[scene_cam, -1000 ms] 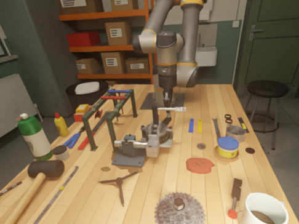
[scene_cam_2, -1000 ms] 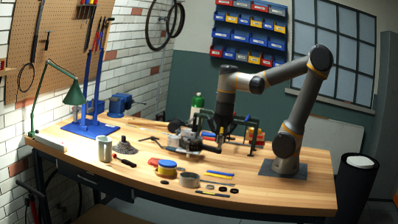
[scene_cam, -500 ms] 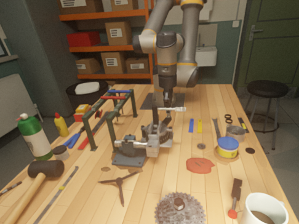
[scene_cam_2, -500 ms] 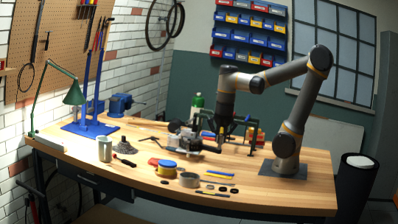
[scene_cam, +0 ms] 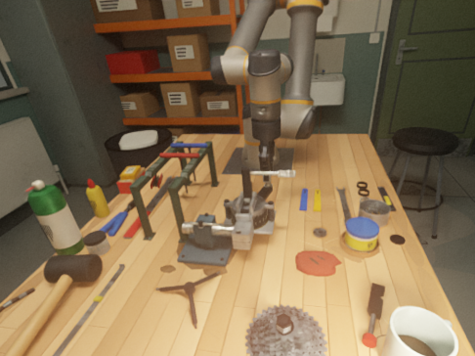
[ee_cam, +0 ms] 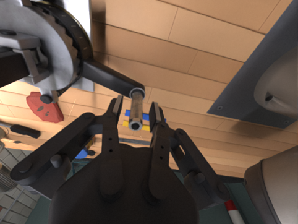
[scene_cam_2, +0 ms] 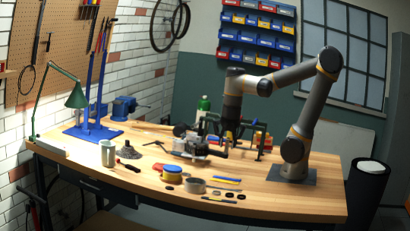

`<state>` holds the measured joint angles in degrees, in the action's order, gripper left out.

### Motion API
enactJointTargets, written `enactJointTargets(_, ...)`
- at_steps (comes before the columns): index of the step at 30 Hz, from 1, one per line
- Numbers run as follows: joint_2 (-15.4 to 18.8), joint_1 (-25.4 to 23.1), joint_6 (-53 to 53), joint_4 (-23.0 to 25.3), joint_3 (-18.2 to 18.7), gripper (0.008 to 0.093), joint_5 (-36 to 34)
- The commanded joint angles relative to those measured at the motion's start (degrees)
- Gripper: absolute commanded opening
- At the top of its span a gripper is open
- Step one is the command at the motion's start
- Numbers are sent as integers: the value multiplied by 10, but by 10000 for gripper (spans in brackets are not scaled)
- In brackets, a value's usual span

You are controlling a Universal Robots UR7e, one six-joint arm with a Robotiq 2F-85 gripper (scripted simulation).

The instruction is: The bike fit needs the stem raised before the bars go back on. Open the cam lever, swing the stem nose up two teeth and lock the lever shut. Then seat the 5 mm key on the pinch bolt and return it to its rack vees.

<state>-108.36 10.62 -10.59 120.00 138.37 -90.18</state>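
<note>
The cam lever's cylindrical handle (ee_cam: 136, 112) stands between the fingers of my gripper (ee_cam: 136, 115), which is open and holds nothing. The dark lever arm (ee_cam: 108, 76) runs from the handle to the stem's toothed disc (ee_cam: 66, 49). In the side camera the handle (scene_cam: 272, 173) is a pale bar lying level above the stem assembly (scene_cam: 244, 217), with my gripper (scene_cam: 264, 168) right at it. The stem sits on a grey base plate mid-bench. The key rack (scene_cam: 173, 178) stands to its left, with a red bar (scene_cam: 179, 155) and a blue bar (scene_cam: 189, 144) across its vees.
A white mug (scene_cam: 421, 332) stands at the bench's front right corner. A cassette (scene_cam: 285, 333), a three-way wrench (scene_cam: 188, 289), a mallet (scene_cam: 53, 286), a red rag (scene_cam: 316, 262), a yellow tin (scene_cam: 361, 234) and bottles (scene_cam: 53, 217) lie around. The arm's base plate (scene_cam: 259, 159) is behind the stem.
</note>
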Motion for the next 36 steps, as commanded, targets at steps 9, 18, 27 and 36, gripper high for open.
enactJointTargets(9,-1,0,0,-1,-1,480,0)
enactJointTargets(18,-16,0,0,-34,-19,480,0)
enactJointTargets(27,-38,0,0,-88,-51,480,0)
enactJointTargets(36,-46,0,0,-115,-68,480,0)
